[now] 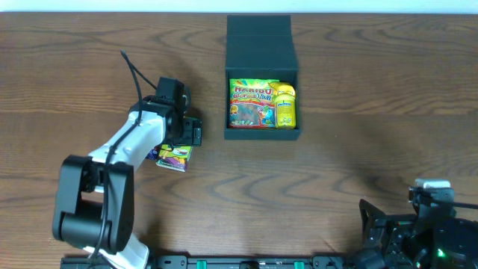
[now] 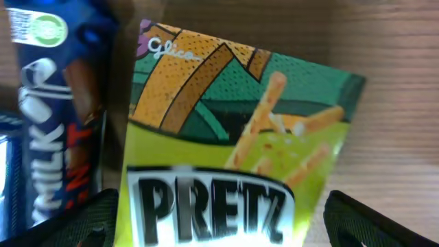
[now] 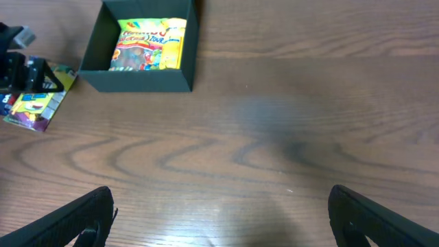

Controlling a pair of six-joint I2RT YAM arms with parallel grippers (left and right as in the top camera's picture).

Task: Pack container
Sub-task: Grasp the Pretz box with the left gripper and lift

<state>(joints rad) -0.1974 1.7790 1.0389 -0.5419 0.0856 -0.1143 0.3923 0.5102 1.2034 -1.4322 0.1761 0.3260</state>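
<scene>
Left jaws: my left gripper (image 2: 221, 199) has its jaws spread wide, one finger (image 2: 75, 219) at each lower corner of my wrist view.
Between left jaws: a Glico Pretz box (image 2: 226, 137) lies flat on the wooden table (image 1: 373, 90), its printed face up. I cannot tell whether either finger touches its edges.
Beside the Pretz box: a blue packet (image 2: 48, 123) printed with white "MILK" lettering lies just beside it. The two edges are close or overlapping, but I cannot tell which.
Right jaws: my right gripper (image 3: 219, 192) also has its jaws spread, with only bare tabletop between the fingers.
Right arm position: at the near edge of the table, well apart from every item.
Container: the black box (image 1: 261, 135) sits at the far middle of the table, to the right of my left gripper and near it. Its hinged lid is folded back on the far side.
Container contents: a Haribo bag (image 1: 250, 104) lies flat inside, with a yellow packet (image 1: 284, 106) touching its right side.
</scene>
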